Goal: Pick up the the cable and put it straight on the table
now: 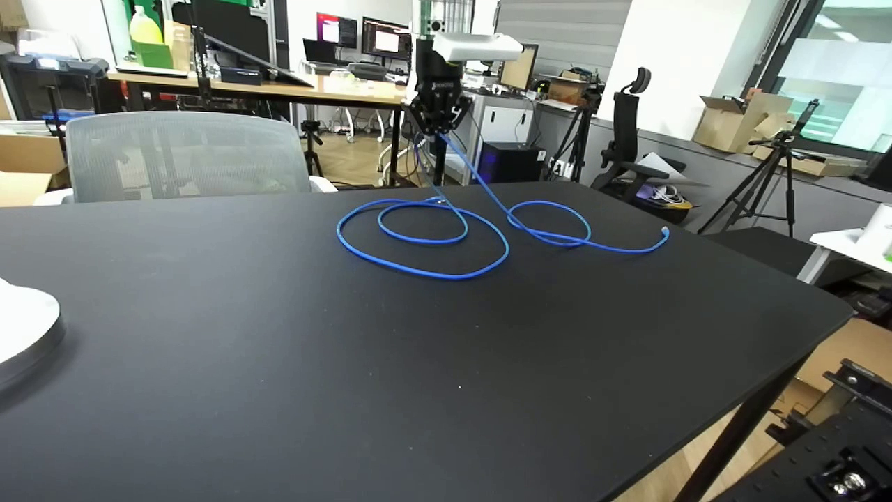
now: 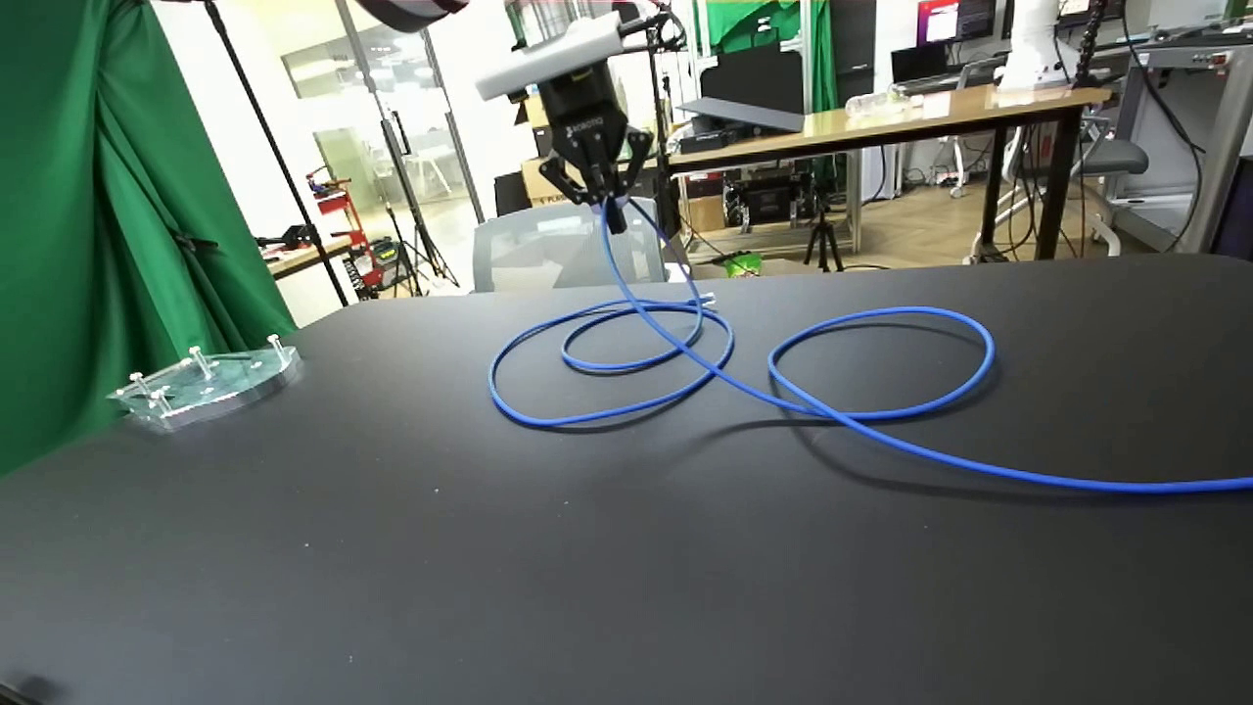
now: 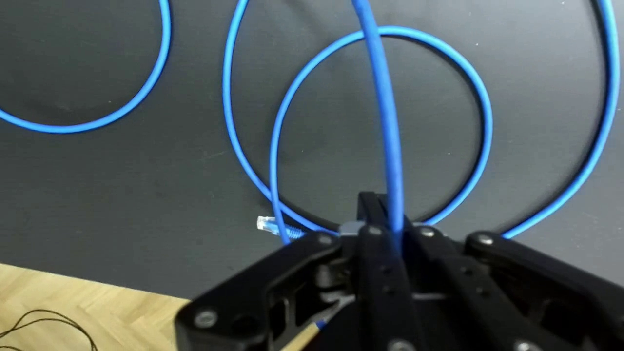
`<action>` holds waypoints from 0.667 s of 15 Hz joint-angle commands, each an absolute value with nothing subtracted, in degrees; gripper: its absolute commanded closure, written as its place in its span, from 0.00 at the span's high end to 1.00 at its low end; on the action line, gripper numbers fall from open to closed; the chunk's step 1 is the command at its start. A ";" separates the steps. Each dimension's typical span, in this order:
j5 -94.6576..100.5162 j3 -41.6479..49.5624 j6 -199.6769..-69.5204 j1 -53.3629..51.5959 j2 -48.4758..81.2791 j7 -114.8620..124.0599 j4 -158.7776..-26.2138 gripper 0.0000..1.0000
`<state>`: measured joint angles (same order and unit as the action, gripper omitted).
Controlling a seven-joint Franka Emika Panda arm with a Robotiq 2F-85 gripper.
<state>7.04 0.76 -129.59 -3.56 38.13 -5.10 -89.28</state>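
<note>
Drawing the slim blue plastic cable [image 3: 387, 102], pinched in the black jointed gripper [image 2: 613, 213], slowly sideways should unwind its loops [image 3: 487, 114].

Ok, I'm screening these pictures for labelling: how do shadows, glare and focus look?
In an exterior view, the blue cable casts soft shadows on the black table; in an exterior view, bright streaks show in the window; in the wrist view, the cable on the table looks crisp, while the part by the gripper looks softer.

Cable [image 2: 842, 418] partly off-frame, ext. view
</note>
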 commanded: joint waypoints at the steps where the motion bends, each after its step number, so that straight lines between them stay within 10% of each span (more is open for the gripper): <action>1: 6.54 0.14 -126.76 -1.62 39.72 -7.40 -86.83 0.01; 2: 6.29 0.05 -126.19 -1.22 39.79 -7.94 -86.90 0.29; 10: 6.78 -0.44 -119.65 -0.90 35.18 -9.64 -91.51 0.76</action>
